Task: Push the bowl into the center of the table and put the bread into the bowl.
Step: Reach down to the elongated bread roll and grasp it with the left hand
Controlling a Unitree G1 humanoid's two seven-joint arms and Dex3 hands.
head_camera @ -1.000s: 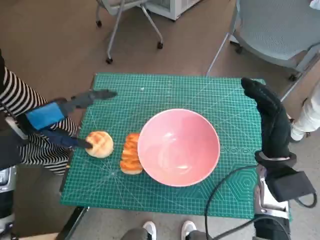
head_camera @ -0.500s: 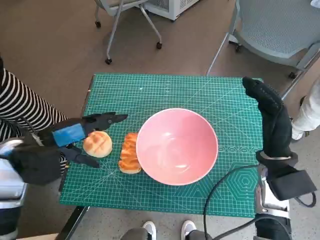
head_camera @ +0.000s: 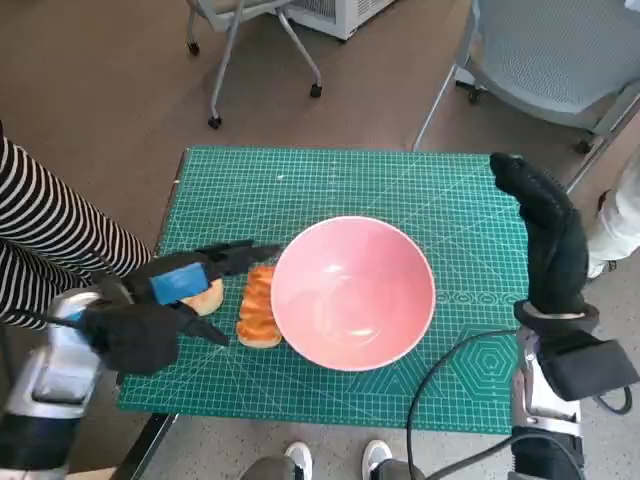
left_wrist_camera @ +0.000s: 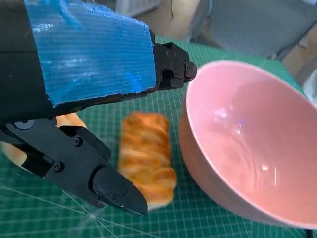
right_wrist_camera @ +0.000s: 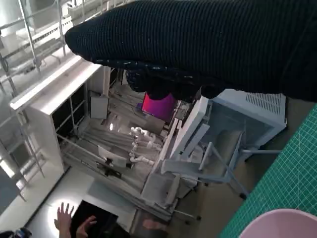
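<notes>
Underneath, green gridded cutting mat (head_camera: 330,180); beyond, brown floor (head_camera: 90,90), chairs (head_camera: 560,50).

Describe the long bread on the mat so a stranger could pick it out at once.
Start at the green cutting mat and find the big pink bowl near its middle. Right against the bowl's rim, on the side toward the left hand, lies the long bread. It is an oblong, ridged, orange-glazed loaf, unlike the round pale bun beside it, which the hand partly covers.

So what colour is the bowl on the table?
The bowl is pale pink, inside and out; it shows best in the head view.
</notes>
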